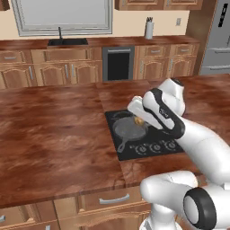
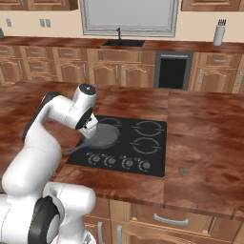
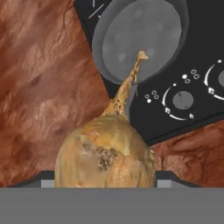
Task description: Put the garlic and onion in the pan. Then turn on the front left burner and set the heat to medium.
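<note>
My gripper [image 3: 107, 177] is shut on the onion [image 3: 107, 153], a golden-brown bulb whose thin stem points toward the pan [image 3: 140, 37]. The onion [image 1: 139, 120] hangs just above the near rim of the dark grey skillet [image 1: 128, 130], whose handle points toward the counter's front. In the right base view the gripper [image 2: 90, 127] hovers at the left edge of the pan [image 2: 104, 135]. The pan's inside looks bare. It sits over the front left burner, which it covers. The garlic is on the counter right of the cooktop.
The black cooktop [image 2: 143, 143] is set in a brown wooden island counter [image 1: 54, 134]. A row of control knobs [image 2: 119, 162] runs along the cooktop's front edge. The garlic lies on the counter right of the cooktop.
</note>
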